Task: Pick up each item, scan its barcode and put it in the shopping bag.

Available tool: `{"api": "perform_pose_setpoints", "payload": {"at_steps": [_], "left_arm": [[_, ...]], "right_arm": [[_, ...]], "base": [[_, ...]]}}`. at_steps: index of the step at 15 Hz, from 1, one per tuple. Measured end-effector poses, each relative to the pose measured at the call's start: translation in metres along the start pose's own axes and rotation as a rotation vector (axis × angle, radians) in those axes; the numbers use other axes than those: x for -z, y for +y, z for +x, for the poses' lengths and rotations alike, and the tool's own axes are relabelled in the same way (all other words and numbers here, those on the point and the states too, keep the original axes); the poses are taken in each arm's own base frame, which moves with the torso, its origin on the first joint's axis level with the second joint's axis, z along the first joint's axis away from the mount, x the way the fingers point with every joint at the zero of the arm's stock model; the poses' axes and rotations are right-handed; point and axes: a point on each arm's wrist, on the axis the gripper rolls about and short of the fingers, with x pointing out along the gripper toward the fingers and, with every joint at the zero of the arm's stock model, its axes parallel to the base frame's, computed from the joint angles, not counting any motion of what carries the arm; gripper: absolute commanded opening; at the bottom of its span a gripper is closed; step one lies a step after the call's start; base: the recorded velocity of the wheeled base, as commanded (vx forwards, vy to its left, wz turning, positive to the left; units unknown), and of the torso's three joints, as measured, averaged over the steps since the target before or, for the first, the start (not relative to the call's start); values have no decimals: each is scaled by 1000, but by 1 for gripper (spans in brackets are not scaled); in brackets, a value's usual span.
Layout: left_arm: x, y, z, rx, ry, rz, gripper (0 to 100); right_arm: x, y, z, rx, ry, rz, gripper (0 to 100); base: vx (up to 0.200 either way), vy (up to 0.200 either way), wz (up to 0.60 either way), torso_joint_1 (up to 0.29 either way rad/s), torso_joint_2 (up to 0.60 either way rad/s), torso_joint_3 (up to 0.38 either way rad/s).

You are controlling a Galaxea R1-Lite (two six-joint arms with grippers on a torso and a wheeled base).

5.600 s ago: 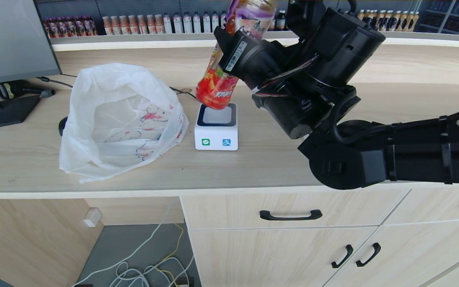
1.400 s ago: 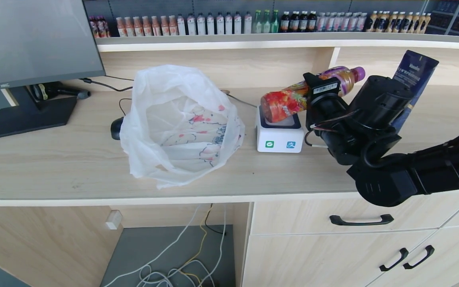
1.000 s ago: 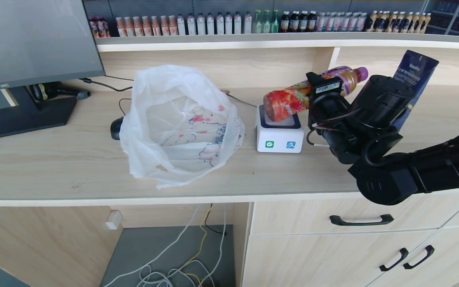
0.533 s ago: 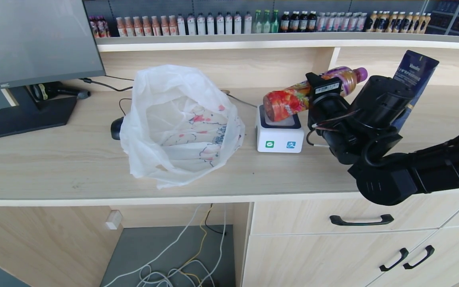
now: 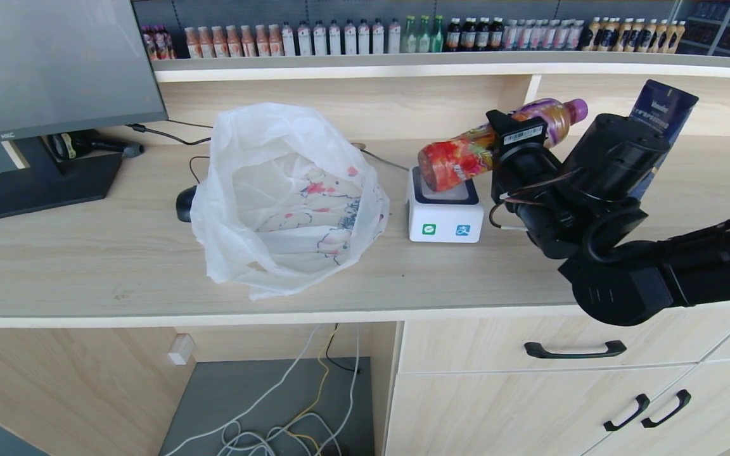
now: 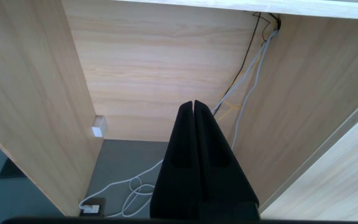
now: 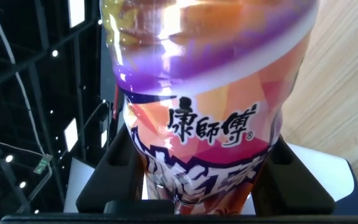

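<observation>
A drink bottle (image 5: 466,155) with a red, orange and purple label and a purple cap lies tilted in my right gripper (image 5: 511,149), which is shut on it. The bottle's base hangs just over the white scanner box (image 5: 444,212) with its dark-rimmed top window. In the right wrist view the bottle (image 7: 210,112) sits between the black fingers, with the scanner (image 7: 328,168) behind it. The white shopping bag (image 5: 289,190) stands open on the counter to the left of the scanner. My left gripper (image 6: 194,115) hangs below the counter, fingers pressed together, holding nothing.
A dark blue carton (image 5: 659,120) stands behind my right arm. A monitor (image 5: 54,63) on a black stand is at the far left, with a mouse (image 5: 184,204) and cables beside the bag. Shelves of bottles (image 5: 403,35) line the back. Drawers (image 5: 568,348) sit below the counter.
Since 5.6 s ago the camera has shifted and the bottle has come down from high above the scanner. Over the last second it has lifted and tilted slightly.
</observation>
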Motion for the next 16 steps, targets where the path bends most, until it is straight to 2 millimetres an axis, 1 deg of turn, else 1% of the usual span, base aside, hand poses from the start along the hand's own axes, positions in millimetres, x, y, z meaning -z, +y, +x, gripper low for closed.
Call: {"api": "perform_pose_setpoints", "payload": {"at_steps": [2,5,8,11,12,13,14,16], "left_arm": [[0,0,0,0,0,0,0],[0,0,0,0,0,0,0],[0,0,0,1,0,0,0],[0,0,0,0,0,0,0],[0,0,0,0,0,0,0],[0,0,0,0,0,0,0],[0,0,0,0,0,0,0],[0,0,0,0,0,0,0]], "right_arm": [[-1,9,-3,-22,7,4,0],[5,38,-16,-96,55,-43,0],[16,77,-40,-193,102,-124,0],[28,116,-71,-310,154,-255,0],[29,124,-81,-347,178,-287,0],[29,128,-91,-380,204,-338,0],[26,127,-100,-417,226,-446,0],[19,129,-114,-475,232,-606,0]], "base": [[0,0,0,0,0,0],[0,0,0,0,0,0],[0,0,0,0,0,0],[0,0,0,0,0,0],[0,0,0,0,0,0],[0,0,0,0,0,0],[0,0,0,0,0,0],[0,0,0,0,0,0]]}}
